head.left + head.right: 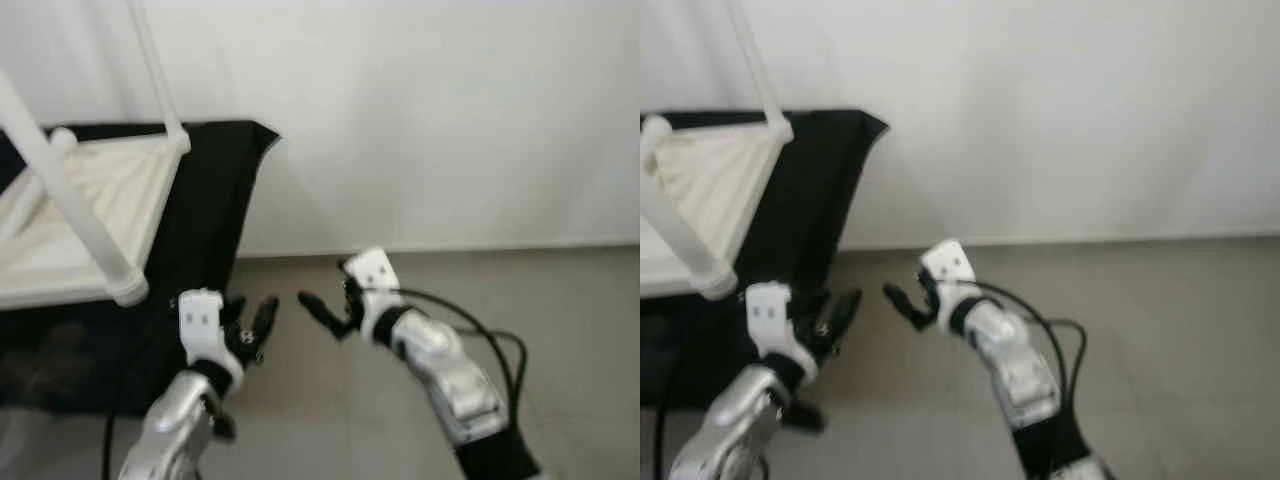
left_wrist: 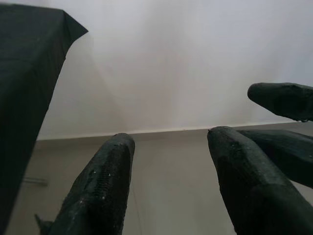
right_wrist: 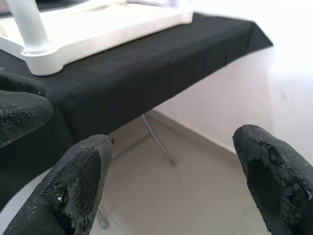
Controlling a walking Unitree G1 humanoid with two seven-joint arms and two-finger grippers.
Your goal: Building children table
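Observation:
A white children's table (image 1: 95, 205) lies upside down on a black-draped table (image 1: 205, 225) at my left, with two of its white legs (image 1: 75, 195) pointing up. My left gripper (image 1: 250, 318) is raised beside the black cloth's front corner, open and empty; its fingers (image 2: 98, 191) frame only floor and wall. My right gripper (image 1: 325, 297) hovers just right of it, pointing left toward the cloth, open wide with nothing between its fingers (image 3: 73, 191). In the right wrist view the white table (image 3: 98, 29) and one leg (image 3: 29, 24) rest on the black cloth (image 3: 146, 63).
A pale wall (image 1: 450, 120) runs behind, meeting grey floor (image 1: 560, 300) at a skirting line. A thin metal table leg (image 3: 156, 139) stands under the black cloth. A black cable (image 1: 480, 335) loops along my right forearm.

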